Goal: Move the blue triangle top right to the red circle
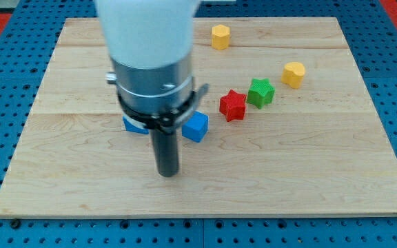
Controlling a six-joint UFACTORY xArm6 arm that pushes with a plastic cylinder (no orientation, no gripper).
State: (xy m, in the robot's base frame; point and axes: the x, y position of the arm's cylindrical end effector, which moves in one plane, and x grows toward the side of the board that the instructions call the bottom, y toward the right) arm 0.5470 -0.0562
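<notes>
My tip [167, 173] rests on the board below the middle, under the large white and grey arm body. A blue block [134, 126] peeks out at the arm's left edge, mostly hidden, so I cannot tell its shape. A blue cube [196, 127] sits just right of the rod, above and right of my tip. A red star [233, 105] lies right of the cube, touching a green star [261, 92]. No red circle shows in the view; the arm hides part of the board.
A yellow block [220, 36] lies near the top centre and a second yellow block [293, 74] at the right. The wooden board [336, 172] lies on a blue pegboard surface.
</notes>
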